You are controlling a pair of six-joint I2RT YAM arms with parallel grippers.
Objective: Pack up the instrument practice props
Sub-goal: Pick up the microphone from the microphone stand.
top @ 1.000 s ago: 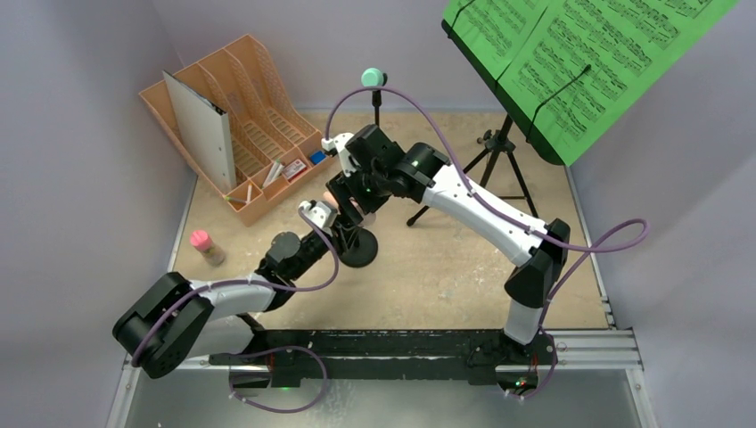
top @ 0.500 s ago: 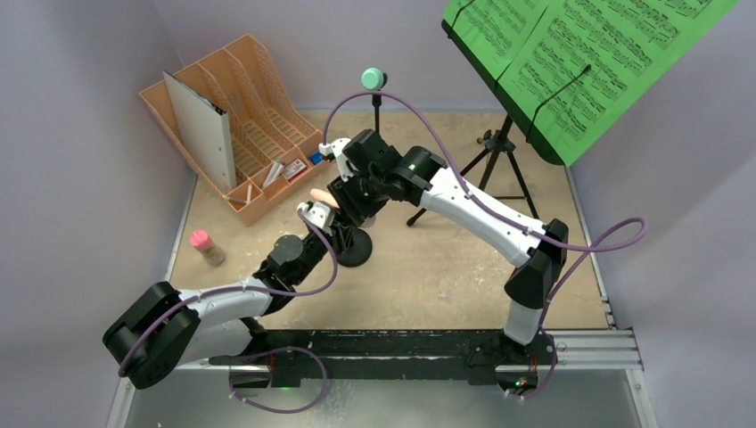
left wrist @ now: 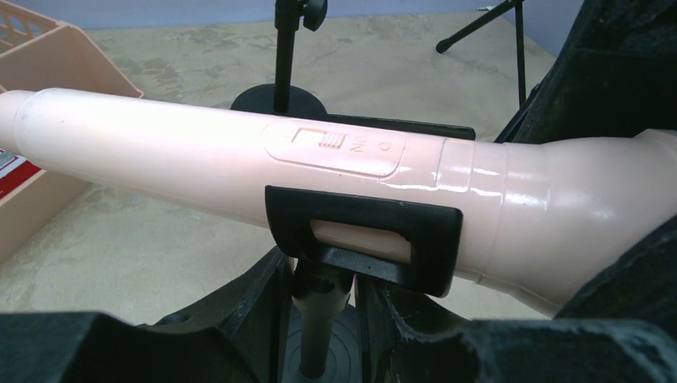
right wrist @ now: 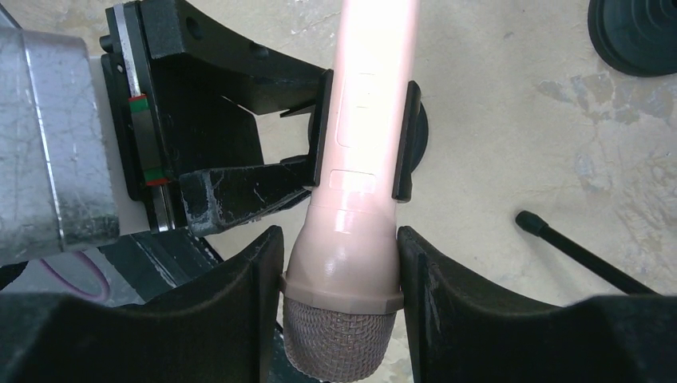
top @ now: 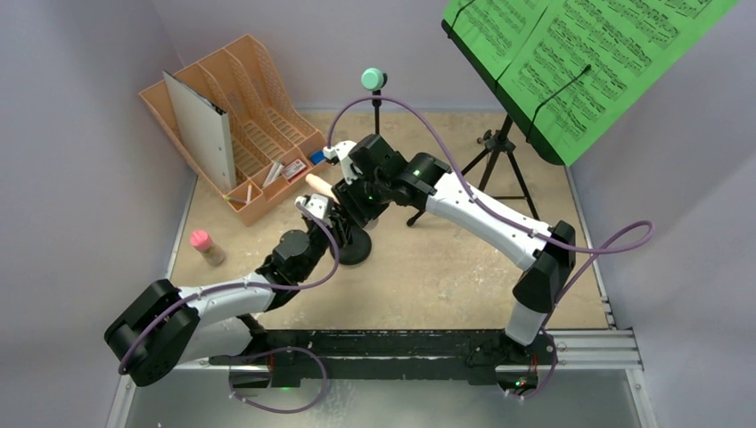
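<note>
Right of the orange file rack (top: 258,125), clamps the black clip pole (left wrist: 319,323) under its clip (left wrist: 363,239) with the left gripper (left wrist: 319,295); pinches with the right gripper (right wrist: 339,251) the flared collar of the pink toy microphone (right wrist: 363,120), pale, glossy, mesh-headed, seated crosswise in that clip, slide switch (left wrist: 334,148) on top

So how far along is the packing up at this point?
Nothing looks packed yet. In hand: the right claw grips the pink microphone at its neck, with the handle seated in the clip, while the left claw holds the pole under that clip. Left: the teal microphone stands at the back, and the green sheets sit on the upright music stand.
</note>
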